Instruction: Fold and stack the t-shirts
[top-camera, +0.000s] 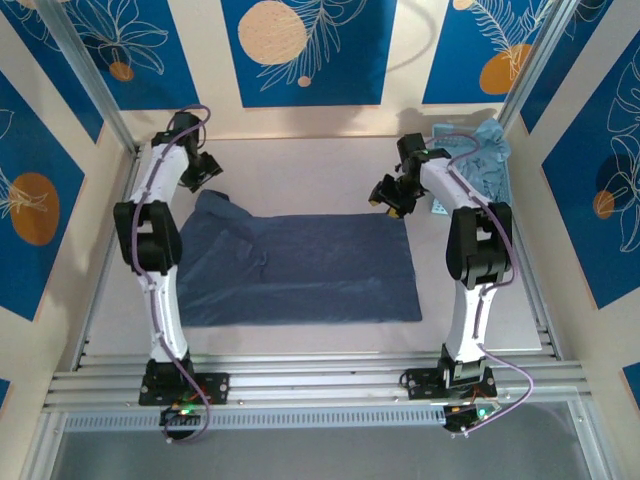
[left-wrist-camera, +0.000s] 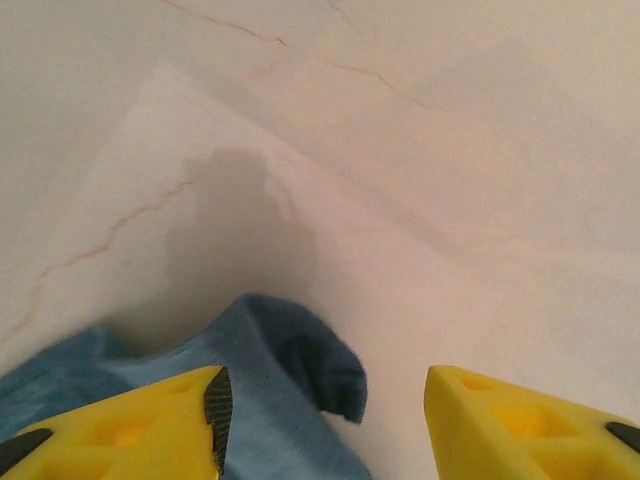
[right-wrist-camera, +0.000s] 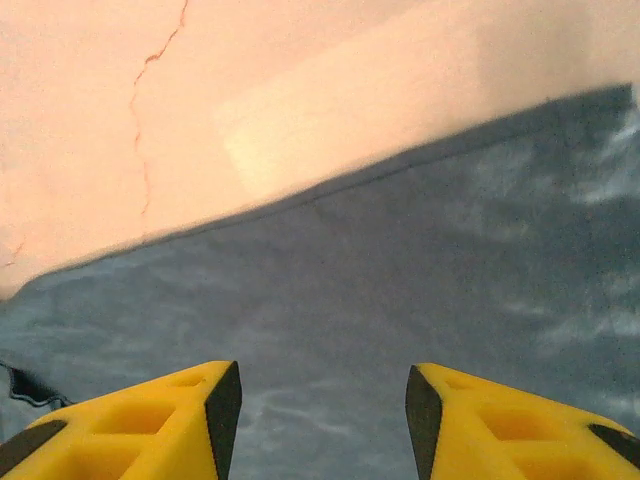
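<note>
L gripper & R gripper fingers apart, empty; I'd pinch dark t-shirt far edge evenly w/ both.

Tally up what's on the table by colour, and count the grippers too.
Dark blue shirt: 1
Pale blue heap: 1, the shirts in it cannot be counted
Yellow-fingered grippers: 2, the left gripper and the right gripper
Total: 4
</note>
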